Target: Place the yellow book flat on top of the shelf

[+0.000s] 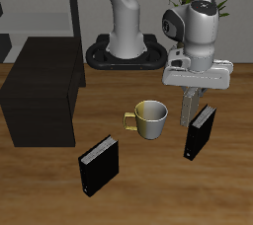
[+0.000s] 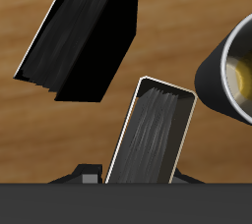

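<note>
Our gripper hangs just above a standing book beside the mug; its jaws are wide. We judge this the yellow book, though it looks dark here. Nothing lies on the shelf, well apart. Grasping, carrying and laying flat remain.

The wooden table carries the black shelf, a mug and two standing black books
</note>
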